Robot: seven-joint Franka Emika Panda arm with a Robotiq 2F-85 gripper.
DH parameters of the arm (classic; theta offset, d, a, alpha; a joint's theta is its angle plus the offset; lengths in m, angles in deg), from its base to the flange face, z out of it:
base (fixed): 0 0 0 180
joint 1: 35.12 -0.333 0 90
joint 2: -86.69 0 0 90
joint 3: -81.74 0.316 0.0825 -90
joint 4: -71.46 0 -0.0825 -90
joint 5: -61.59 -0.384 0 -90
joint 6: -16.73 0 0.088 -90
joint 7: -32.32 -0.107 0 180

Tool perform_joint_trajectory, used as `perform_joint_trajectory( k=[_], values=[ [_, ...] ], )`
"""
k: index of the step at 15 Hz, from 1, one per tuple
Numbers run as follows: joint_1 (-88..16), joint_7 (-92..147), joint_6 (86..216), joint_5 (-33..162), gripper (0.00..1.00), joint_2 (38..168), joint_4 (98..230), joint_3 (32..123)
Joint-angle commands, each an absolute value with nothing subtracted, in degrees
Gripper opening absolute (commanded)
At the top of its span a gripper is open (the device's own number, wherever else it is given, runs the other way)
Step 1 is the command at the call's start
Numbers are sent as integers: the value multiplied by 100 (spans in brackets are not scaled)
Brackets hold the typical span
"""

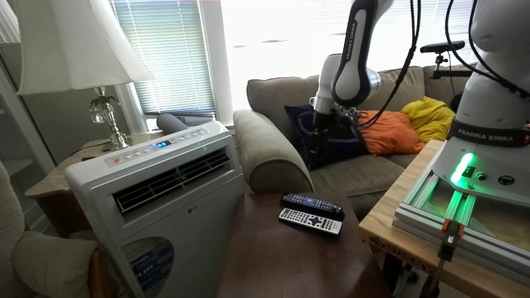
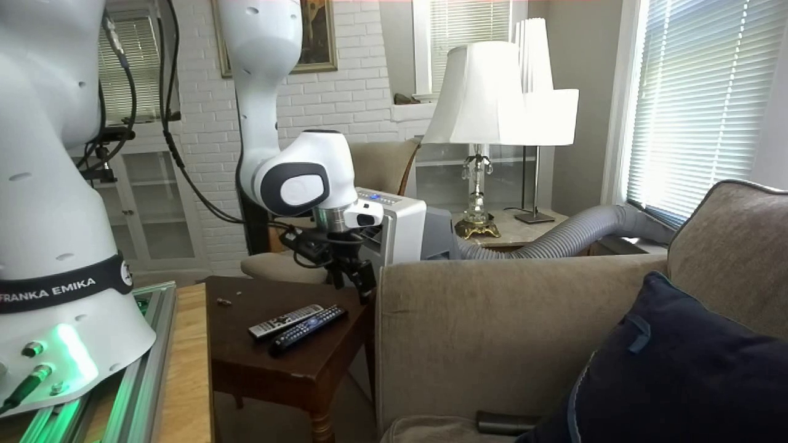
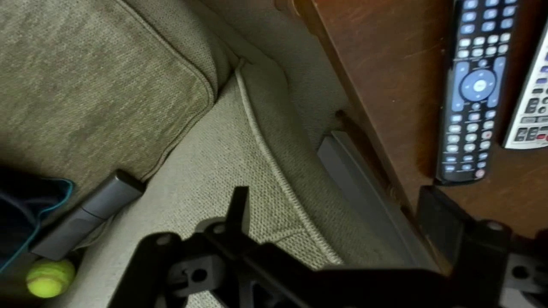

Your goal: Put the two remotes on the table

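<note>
Black remote (image 3: 473,94) and silver remote (image 3: 533,107) both on the counter (image 1: 281,256): looks done, don't bump them.
Main risk: a low pass of the gripper (image 3: 334,188) toward 2 o'clock in the wrist view. Black remote sits near the counter edge, so a shove could drop it or push the silver remote; gripper height is hard to read. Second risk: grey bar (image 3: 87,218) on the sofa (image 3: 192,171), 9 o'clock in that view. Can't tell what it is; mistaken for a target, it'd trigger a needless pick. Gripper is released, jaws spread wide, nothing held. Both remotes lie apart from it, around 2 o'clock in the wrist view, silver just beyond black; in an exterior view the silver remote (image 1: 310,221) is below, at 6 o'clock.
</note>
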State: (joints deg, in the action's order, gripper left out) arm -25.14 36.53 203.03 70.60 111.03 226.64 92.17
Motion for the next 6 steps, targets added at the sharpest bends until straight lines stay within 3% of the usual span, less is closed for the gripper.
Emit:
perform_joint_trajectory(
  k=[1, 6],
  values=[
    [-2433, 3724, 20137, 6965, 100, 11064, 22585, 9228],
    [-2424, 3735, 20086, 6955, 100, 11060, 22551, 9239]
  ],
)
